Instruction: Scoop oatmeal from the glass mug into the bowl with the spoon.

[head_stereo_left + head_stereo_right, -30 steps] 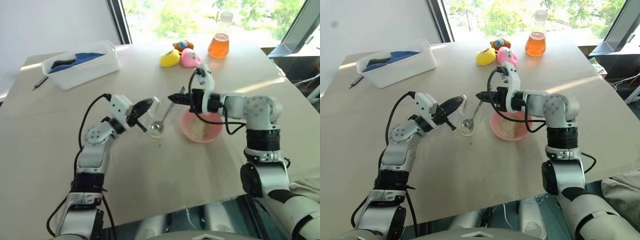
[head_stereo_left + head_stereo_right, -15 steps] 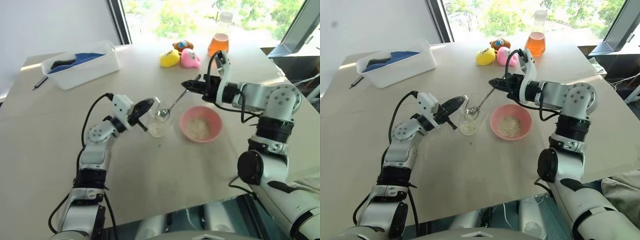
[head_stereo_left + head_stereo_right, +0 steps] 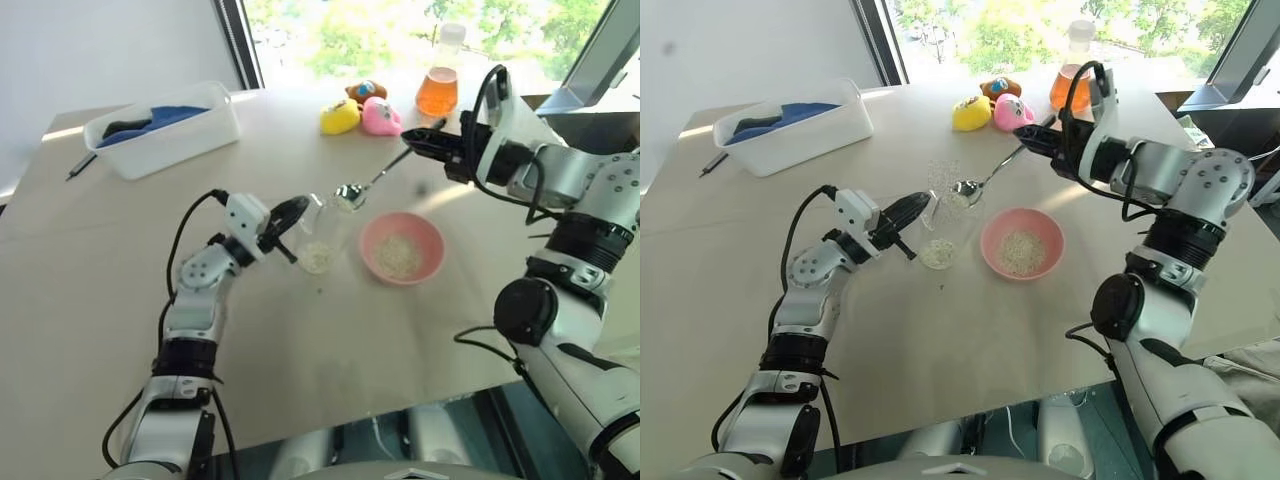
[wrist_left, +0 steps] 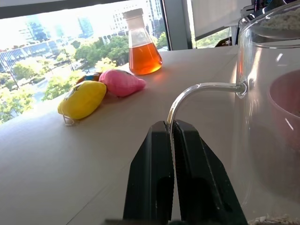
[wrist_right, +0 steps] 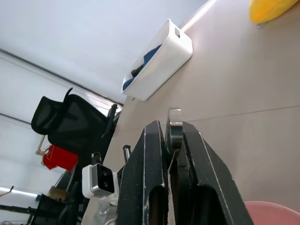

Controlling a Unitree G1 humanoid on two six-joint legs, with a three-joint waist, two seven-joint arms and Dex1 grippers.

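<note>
The glass mug [image 3: 318, 232] stands on the table with oatmeal [image 3: 316, 258] in its bottom. My left gripper [image 3: 290, 213] is shut on the mug's handle [image 4: 197, 89], with the fingers [image 4: 154, 173] pinching the clear loop. Right of the mug sits the pink bowl [image 3: 401, 248], which holds a small heap of flakes. The spoon [image 3: 349, 194] hangs in the air, with its head just above the mug's rim on the bowl's side. It seems to carry pale flakes. My right gripper [image 3: 435, 146] is shut on the end of its handle, high over the far side of the bowl.
A white tub [image 3: 165, 128] with a blue cloth stands at the back left, and a dark pen [image 3: 80, 166] lies beside it. At the back are a yellow toy [image 3: 340, 117], a pink toy [image 3: 381, 116] and a flask of orange liquid [image 3: 437, 90].
My right gripper has risen and swung right and away, lifting the spoon out of the mug. The mug still stands upright. My left gripper has stayed in place.
</note>
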